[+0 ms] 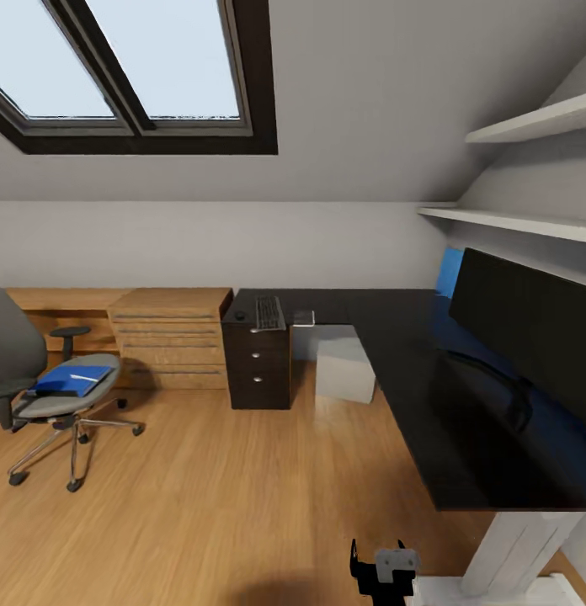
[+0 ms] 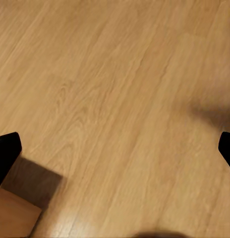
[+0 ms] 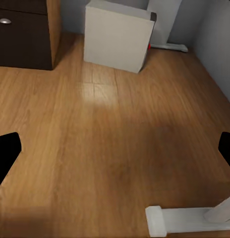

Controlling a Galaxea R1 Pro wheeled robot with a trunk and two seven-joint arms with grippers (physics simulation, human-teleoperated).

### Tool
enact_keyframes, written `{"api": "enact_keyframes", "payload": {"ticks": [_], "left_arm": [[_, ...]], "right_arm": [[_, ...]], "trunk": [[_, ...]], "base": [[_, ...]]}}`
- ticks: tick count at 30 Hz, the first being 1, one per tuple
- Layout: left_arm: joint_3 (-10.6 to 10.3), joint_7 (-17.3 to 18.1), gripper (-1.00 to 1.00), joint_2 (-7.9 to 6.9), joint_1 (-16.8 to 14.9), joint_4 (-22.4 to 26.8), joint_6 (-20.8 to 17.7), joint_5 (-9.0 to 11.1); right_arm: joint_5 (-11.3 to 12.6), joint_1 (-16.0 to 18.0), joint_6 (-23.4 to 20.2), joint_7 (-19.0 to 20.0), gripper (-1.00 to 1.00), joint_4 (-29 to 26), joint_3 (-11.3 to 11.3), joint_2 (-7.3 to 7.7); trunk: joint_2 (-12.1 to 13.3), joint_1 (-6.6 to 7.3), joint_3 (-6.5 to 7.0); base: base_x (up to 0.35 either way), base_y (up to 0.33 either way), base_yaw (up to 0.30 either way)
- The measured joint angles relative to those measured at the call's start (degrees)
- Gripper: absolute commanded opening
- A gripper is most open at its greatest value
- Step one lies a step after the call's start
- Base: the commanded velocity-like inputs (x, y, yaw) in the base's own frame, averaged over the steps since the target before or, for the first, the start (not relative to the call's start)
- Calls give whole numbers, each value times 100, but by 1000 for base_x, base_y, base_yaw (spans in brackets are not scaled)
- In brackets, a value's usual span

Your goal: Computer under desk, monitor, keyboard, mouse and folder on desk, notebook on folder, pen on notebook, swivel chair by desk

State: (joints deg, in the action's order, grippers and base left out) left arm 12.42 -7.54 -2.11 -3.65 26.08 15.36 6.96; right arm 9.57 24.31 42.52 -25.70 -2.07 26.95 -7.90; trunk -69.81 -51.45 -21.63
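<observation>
Both grippers, left [image 2: 115, 148] and right [image 3: 115, 151], hang spread wide and empty over light wood plank floor [image 1: 209, 505]. Bright blue folder [image 1: 72, 379] lies on grey swivel chair [image 1: 49, 396], well apart from black L-shaped desk [image 1: 428, 379]; judged step: approach the chair to fetch it.

Sloped grey ceiling with dark-framed skylight [image 1: 133, 76], pale sky. Grey walls. Two white shelves [image 1: 529, 126] at right. Light wood cabinets [image 1: 171, 337] against far wall. Plank floor [image 1: 209, 497].
</observation>
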Motion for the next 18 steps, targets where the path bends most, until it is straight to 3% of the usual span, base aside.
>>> {"api": "enact_keyframes", "payload": {"ticks": [5,18], "left_arm": [[2,0,100,2,1,-1,5,0],[4,0,100,2,-1,-2,7,0]], "right_arm": [[11,-65,1,473,100,0,-16,21],[23,-81,0,566,100,-1,-21,27]], "trunk": [[0,0,-1],[0,0,-2]], "base": [[298,179,-12],[299,166,-1]]}}
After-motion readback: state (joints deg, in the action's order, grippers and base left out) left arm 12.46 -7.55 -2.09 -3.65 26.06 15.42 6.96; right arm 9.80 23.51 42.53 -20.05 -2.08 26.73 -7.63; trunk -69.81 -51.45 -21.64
